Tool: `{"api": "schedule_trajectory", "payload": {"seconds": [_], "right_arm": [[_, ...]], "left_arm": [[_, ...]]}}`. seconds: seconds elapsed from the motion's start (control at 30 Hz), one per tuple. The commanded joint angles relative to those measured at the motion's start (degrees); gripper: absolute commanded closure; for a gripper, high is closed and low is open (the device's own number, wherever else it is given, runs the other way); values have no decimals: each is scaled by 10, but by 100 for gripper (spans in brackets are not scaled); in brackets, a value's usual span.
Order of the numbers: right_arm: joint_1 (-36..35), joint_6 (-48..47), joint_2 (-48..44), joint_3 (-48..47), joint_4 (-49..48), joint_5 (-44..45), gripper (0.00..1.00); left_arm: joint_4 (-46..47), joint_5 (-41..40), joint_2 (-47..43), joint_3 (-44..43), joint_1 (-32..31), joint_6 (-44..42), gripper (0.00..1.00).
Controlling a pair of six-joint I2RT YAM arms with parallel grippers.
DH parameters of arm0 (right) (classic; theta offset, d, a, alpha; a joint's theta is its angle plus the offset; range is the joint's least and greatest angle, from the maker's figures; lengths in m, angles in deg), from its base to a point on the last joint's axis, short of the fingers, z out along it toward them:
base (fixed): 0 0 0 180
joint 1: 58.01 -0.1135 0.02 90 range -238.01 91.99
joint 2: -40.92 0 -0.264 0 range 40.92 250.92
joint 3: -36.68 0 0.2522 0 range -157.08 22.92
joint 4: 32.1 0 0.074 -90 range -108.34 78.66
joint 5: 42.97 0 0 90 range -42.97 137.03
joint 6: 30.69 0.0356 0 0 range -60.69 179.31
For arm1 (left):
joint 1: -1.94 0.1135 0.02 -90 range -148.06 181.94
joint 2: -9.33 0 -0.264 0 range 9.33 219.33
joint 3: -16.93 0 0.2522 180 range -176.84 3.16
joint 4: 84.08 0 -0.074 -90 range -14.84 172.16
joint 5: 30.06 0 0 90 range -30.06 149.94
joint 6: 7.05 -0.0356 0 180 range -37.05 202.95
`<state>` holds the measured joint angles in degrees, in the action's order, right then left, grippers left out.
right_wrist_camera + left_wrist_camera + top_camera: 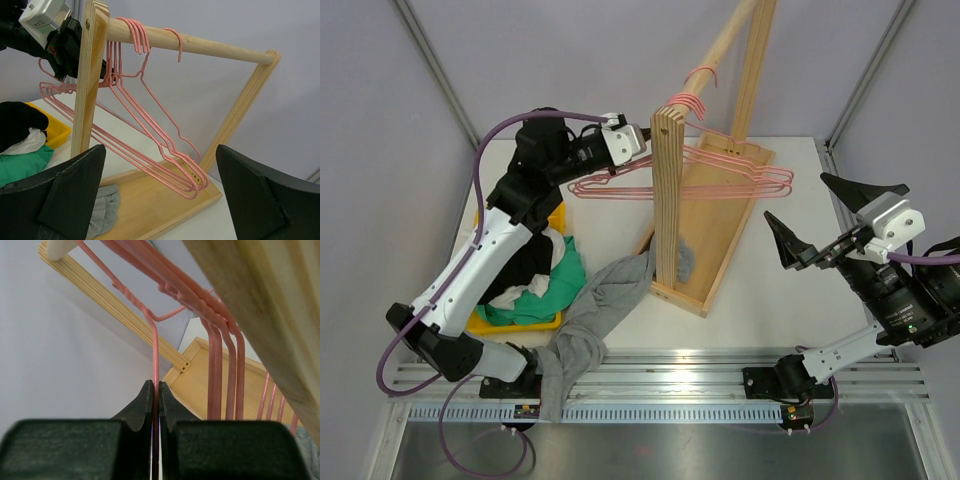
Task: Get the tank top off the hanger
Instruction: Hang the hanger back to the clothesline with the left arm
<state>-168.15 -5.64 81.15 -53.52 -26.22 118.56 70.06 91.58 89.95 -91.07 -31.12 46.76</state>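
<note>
Nearest the arm bases, the tank top (pixel 585 320) is seen as a grey heap on the worktop (pixel 790 300). It lies well below the left end effector (pixel 155 387) and on its near side. Its lower end is draped over the rail (pixel 670 385) at the near edge, and its upper end reaches the foot of the rack (pixel 667 200). It is judged to be off the hanger (pixel 155 355) already. More grey cloth is seen inside the rack's base, and whether that belongs to the same garment cannot be told. A yellow bin (pixel 510 324) of mixed clothes sits under the left forearm.

Further out, the left end effector is clamped on a bare stretch of the pink hanger wire, with its pads pressed together around it. The other hangers (pixel 750 178) are hooked on the rod (pixel 720 45) just beside it, on its far right. The right end effector (pixel 795 196) is held well to the right of the rack, with its fingers spread wide and nothing between them.

Several risks are judged from here:
- If the clamped wire is drawn sideways, the neighbouring hangers could be dragged along or knocked off the rod.
- If it is pulled hard toward the arm, the light rack could be tipped or shifted.
- The draped cloth could be slid off the near edge by its own hanging weight.
- The cloth could also be caught by the left arm as it is drawn back over it.
</note>
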Motion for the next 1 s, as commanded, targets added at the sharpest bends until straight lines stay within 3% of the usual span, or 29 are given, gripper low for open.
{"api": "schedule_trajectory", "payload": {"seconds": [0.0,0.13,0.17,0.37,0.43,0.5,0.63,0.77,0.97], "right_arm": [[-4,-8,-6,2,-12,8,1],[-4,-8,-6,3,-12,9,0],[-4,-8,-9,5,-13,8,0],[-4,-7,-16,9,-15,6,1],[-3,-7,-15,9,-14,7,1],[-4,-7,-16,10,-14,5,1],[-4,-6,-19,12,-14,5,0],[-4,-3,-23,14,-13,1,0],[-4,3,-21,16,-9,-3,0]], "left_arm": [[15,-19,-26,-2,-7,-5,100],[20,-40,-27,-4,-11,0,99],[23,-43,-27,-2,-12,5,81],[85,-92,-44,11,-16,39,44],[117,-115,-48,12,-17,52,21],[153,-138,-53,12,-21,62,4],[236,-246,-66,25,-24,74,1],[382,-371,-127,90,-29,87,1],[362,-574,-182,130,-29,102,1]]}}
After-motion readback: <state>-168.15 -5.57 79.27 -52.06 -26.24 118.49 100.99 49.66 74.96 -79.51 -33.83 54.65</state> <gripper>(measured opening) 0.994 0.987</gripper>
